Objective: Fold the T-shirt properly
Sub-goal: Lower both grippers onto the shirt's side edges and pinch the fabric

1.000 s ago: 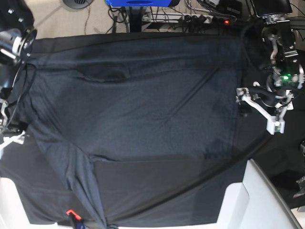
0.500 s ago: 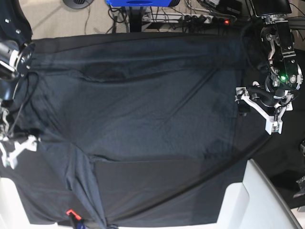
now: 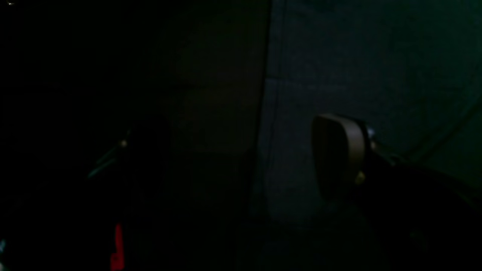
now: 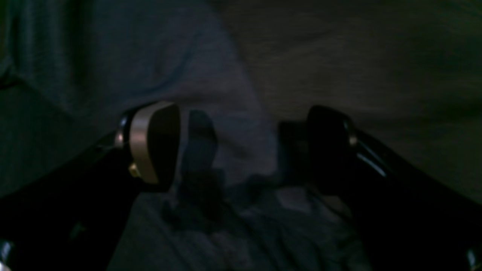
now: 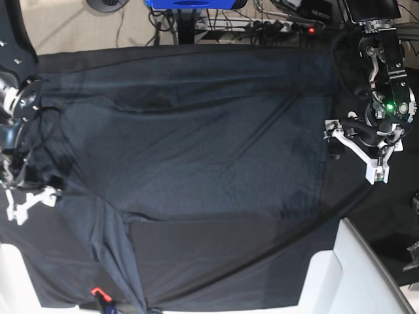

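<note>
The table [image 5: 366, 216], covered by a smooth black cloth [image 5: 216, 261], is seen from above. The T-shirt [image 5: 196, 150] is spread flat across most of it, its dark slate-grey knit reaching from the far edge down past the middle. One sleeve [image 5: 114, 255] trails toward the near edge at the base view's left. No print, label or writing can be read on the shirt. No container is seen.

The left gripper [image 5: 357, 154] is held at the shirt's edge on the base view's right, and its white fingers [image 5: 378, 171] are spread wide apart with nothing between them. In the dark left wrist view, one pad [image 3: 339, 150] is made out over the grey knit [image 3: 339, 56].

The right gripper [image 4: 241, 146] is poised over rumpled shirt fabric [image 4: 211, 75] at the base view's left. Its jaws are parted, and no cloth is pinched between them.

A small red tag [image 5: 96, 291] is seen near the table's front edge.
</note>
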Robot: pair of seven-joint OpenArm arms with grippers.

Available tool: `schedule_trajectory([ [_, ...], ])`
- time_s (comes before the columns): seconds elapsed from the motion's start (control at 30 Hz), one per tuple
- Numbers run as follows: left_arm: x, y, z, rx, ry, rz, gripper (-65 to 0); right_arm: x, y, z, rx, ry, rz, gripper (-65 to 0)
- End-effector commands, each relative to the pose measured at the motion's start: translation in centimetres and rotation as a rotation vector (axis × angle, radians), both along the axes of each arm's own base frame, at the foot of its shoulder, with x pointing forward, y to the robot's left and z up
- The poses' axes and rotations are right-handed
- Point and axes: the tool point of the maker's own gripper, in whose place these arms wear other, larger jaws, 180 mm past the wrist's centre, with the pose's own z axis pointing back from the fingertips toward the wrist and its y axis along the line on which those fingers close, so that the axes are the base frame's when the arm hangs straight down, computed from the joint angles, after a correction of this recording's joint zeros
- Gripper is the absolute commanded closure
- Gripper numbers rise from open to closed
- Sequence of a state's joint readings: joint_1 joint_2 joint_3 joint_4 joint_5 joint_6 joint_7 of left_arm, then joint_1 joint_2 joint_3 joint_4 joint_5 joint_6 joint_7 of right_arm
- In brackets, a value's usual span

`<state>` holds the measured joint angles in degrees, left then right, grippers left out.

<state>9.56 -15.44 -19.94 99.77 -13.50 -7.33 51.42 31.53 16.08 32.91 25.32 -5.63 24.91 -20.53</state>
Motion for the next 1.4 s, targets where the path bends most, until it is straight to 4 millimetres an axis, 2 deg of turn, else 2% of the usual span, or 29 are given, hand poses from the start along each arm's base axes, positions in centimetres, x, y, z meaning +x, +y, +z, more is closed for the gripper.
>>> schedule_trajectory([
  [0.0, 0.8, 0.6, 1.3, 0.021, -0.046, 0.002, -56.3, 2.1, -0.8, 2.2, -0.01, -0.074, -0.011, -49.7],
  [0.23, 0.7, -0.3, 0.9, -0.006, -0.047, 0.007, -56.3, 1.0, -0.4, 1.0, -0.002, -0.048, -0.009, -49.5],
  [0.37, 0.5, -0.4, 0.7, -0.01, -0.042, 0.008, -56.3, 0.6, 0.7, 0.3, 0.013, -0.037, 0.0, -48.0],
  [0.6, 0.4, -0.5, 0.6, -0.01, -0.039, 0.008, -56.3, 0.8, 0.9, 0.5, 0.012, -0.045, 0.001, -25.1],
  [0.83, 0.3, -0.6, 0.5, -0.01, -0.035, 0.005, -56.3, 1.1, 0.7, 0.8, 0.009, -0.055, -0.001, -11.6],
  [0.97, 0.3, -0.8, 0.5, -0.011, -0.035, -0.002, -56.3, 1.8, 0.0, 2.1, -0.027, -0.095, -0.003, -0.8],
  [1.03, 0.3, -0.8, 0.5, -0.011, -0.034, -0.003, -56.3, 1.7, 0.0, 2.4, -0.04, -0.107, 0.0, -0.5],
  [1.13, 0.3, -0.8, 0.4, -0.012, -0.033, -0.003, -56.3, 1.1, -1.0, 3.2, -0.087, -0.097, 0.002, -0.8],
  [1.2, 0.3, -0.8, 0.4, -0.01, -0.032, -0.003, -56.3, 1.0, -0.6, 3.6, -0.093, -0.079, 0.014, -0.8],
  [1.37, 0.5, -0.9, 0.5, -0.014, -0.035, -0.002, -56.3, -0.9, -1.0, 3.5, -0.119, 0.011, 0.026, -0.8],
])
